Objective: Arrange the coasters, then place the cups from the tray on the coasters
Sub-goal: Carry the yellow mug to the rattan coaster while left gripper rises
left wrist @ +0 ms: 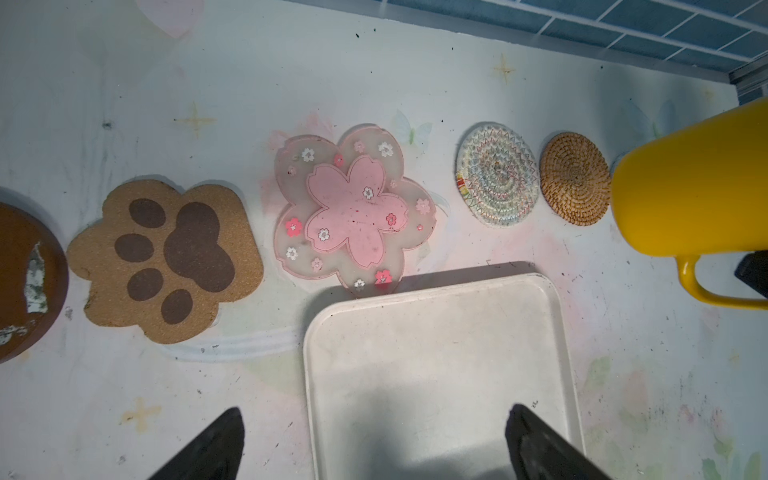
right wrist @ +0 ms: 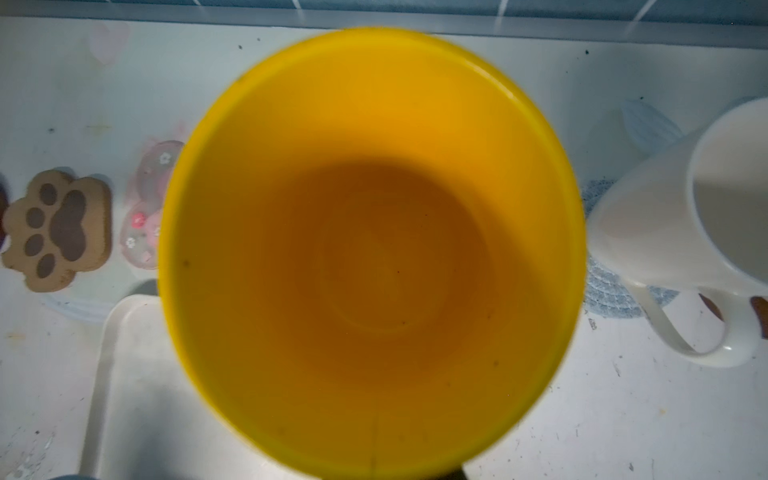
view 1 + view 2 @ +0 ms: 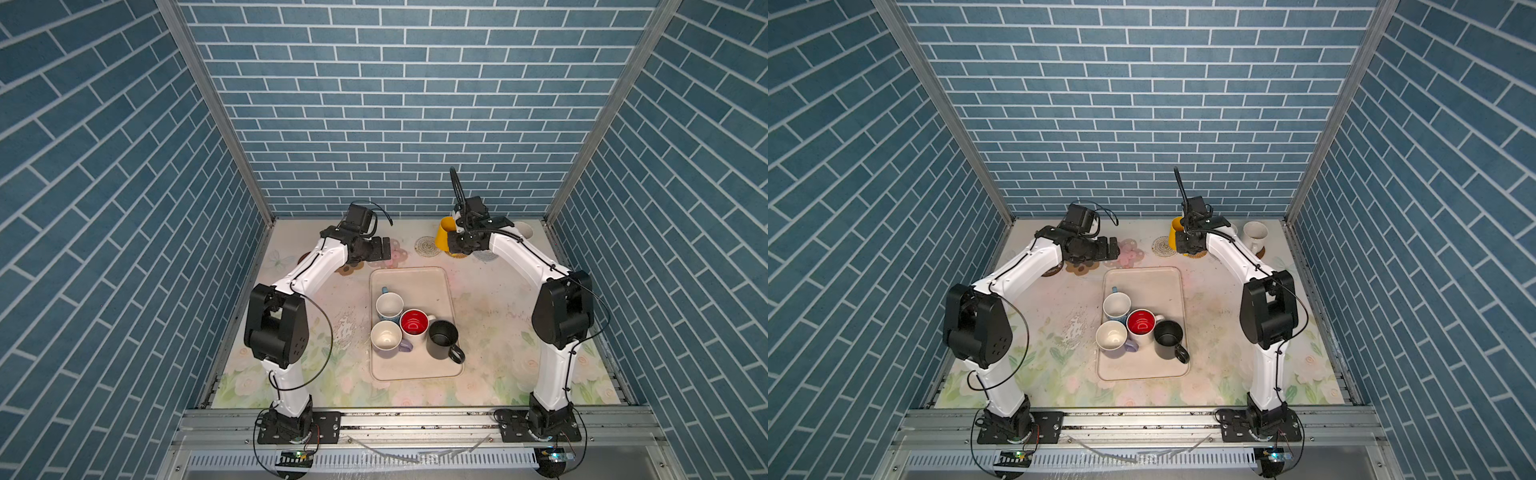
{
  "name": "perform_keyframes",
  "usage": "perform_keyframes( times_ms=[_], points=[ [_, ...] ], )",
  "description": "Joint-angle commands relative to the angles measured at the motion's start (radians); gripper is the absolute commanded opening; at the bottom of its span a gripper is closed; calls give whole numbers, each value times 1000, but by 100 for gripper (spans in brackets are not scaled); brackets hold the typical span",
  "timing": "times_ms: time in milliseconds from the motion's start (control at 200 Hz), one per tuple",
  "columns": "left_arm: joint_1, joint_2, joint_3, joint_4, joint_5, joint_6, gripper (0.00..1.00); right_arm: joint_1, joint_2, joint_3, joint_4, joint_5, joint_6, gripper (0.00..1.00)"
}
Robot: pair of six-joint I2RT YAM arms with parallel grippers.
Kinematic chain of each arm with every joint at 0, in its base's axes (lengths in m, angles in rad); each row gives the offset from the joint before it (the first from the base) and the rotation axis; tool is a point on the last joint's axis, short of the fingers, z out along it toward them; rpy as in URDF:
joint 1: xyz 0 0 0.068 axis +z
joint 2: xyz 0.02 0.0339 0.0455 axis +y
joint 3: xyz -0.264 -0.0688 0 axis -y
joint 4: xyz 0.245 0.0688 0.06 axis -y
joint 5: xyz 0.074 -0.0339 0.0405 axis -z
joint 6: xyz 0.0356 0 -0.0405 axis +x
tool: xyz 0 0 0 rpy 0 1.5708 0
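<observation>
Fig. R gripper (image 3: 457, 243) clamps yellow cup (image 1: 690, 183) by handle, near far edge of table (image 3: 498, 332), by rattan coaster (image 1: 575, 178); L gripper (image 1: 382, 440) wide, empty. Risk: handle-only hold lets cup swing, landing off-centre or bumping white cup (image 2: 665, 232).

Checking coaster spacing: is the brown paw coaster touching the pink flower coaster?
Apart. The left wrist view shows a narrow strip of tablecloth between the brown paw coaster and the pink flower coaster.
</observation>
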Motion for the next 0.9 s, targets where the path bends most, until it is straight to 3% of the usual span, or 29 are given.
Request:
perform_keyframes(
  times_ms=[0, 510, 895],
  points=[
    [-9, 36, 63, -51, -5, 29, 99, -20, 24, 108, 19, 3, -41, 0],
    [-30, 137, 192, -83, -22, 58, 99, -76, 234, 355, -78, 46, -35, 0],
    [-30, 159, 203, -88, -21, 66, 99, -85, 295, 390, -103, 71, -27, 0]
  ],
)
